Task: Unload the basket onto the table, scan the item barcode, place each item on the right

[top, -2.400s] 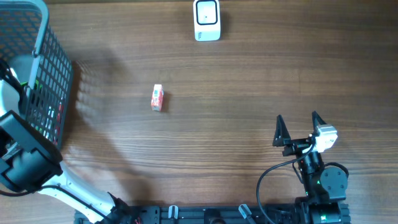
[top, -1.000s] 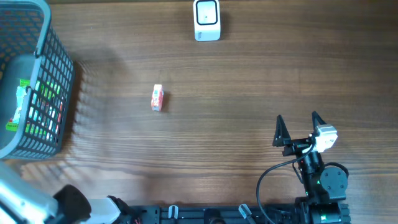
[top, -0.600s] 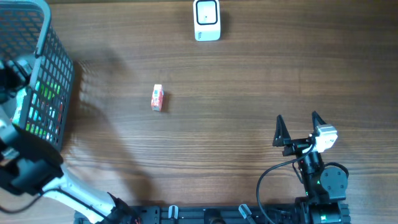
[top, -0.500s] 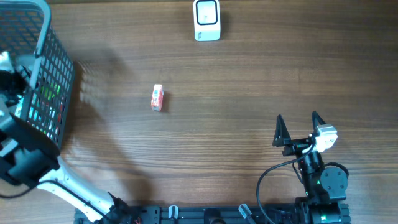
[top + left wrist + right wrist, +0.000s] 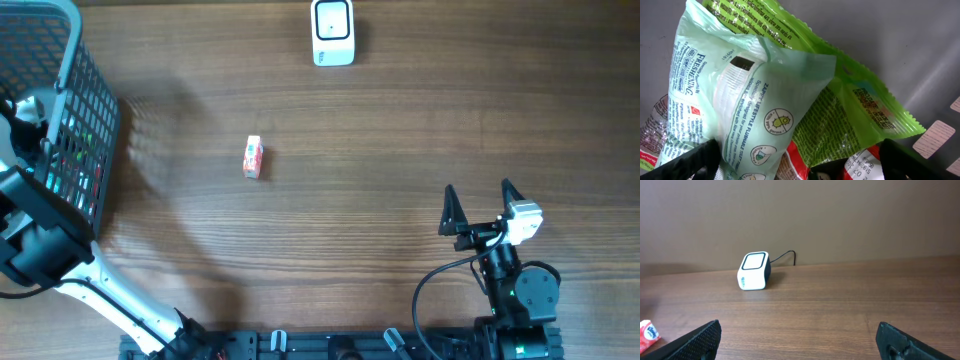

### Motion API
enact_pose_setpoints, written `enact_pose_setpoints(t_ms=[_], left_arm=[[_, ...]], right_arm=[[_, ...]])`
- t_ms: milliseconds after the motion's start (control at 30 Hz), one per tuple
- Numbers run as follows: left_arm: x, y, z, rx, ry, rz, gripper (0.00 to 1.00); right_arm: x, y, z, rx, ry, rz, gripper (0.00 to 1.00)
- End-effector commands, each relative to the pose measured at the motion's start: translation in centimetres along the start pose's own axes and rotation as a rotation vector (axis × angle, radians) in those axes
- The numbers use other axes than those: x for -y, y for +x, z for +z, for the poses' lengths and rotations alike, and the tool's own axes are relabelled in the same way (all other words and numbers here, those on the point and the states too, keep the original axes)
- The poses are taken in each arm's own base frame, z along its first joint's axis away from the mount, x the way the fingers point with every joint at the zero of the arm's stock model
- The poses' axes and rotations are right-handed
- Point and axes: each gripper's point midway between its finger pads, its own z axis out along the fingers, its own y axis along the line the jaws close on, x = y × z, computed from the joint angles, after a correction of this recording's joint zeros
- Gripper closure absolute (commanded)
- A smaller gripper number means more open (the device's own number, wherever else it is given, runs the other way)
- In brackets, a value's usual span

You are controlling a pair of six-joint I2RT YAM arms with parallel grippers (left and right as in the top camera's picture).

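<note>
The pale green plastic wipes packet (image 5: 740, 115) lies just under the left end effector (image 5: 800, 162) inside the grey mesh basket (image 5: 92, 110). Its lower edge is cut off, and overhead the arm hides it. That arm has shifted slightly since a moment ago. The left end effector and the right end effector (image 5: 478, 192) both gape wide, grasping nothing.

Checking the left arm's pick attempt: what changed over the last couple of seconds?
Left arm pulled out of the basket, then returned; left gripper now open over the green packets, holding nothing. Right gripper, scanner and small red packet unchanged.
</note>
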Motion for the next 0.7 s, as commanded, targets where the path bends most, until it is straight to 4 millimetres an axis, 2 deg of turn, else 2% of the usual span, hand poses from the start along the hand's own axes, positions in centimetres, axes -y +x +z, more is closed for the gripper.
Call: enact_pose_setpoints(t_ms=[0, 133, 200, 267, 333, 400, 467, 667], left_arm=[[0.7, 0.4, 0.8, -0.03, 0.062, -0.036, 0.0], [0.6, -2.8, -6.1, 0.154, 0.027, -0.019, 0.0], [0.2, -3.8, -8.8, 0.229, -0.007, -0.015, 0.0], [-0.3, -3.9, -10.0, 0.258, -0.044, -0.016, 0.0], [-0.8, -3.7, -10.1, 0.249, -0.073, -0.021, 0.0], [-2.2, -2.7, -8.9, 0.203, -0.152, -0.024, 0.0], [-2.4, -2.5, -8.0, 0.191, -0.161, -0.019, 0.0], [-2.3, -0.8, -2.8, 0.108, -0.158, 0.149, 0.0]], right_arm=[[0.3, -0.2, 0.0, 0.008, 0.014, 0.0, 0.0], [0.3, -0.2, 0.0, 0.008, 0.014, 0.0, 0.0], [0.3, -0.2, 0.0, 0.008, 0.014, 0.0, 0.0], [0.3, -0.2, 0.0, 0.008, 0.014, 0.0, 0.01], [0.3, -0.2, 0.0, 0.008, 0.014, 0.0, 0.0], [0.3, -0.2, 0.0, 0.008, 0.014, 0.0, 0.0], [0.3, -0.2, 0.0, 0.008, 0.014, 0.0, 0.0], [0.3, -0.2, 0.0, 0.008, 0.014, 0.0, 0.0]])
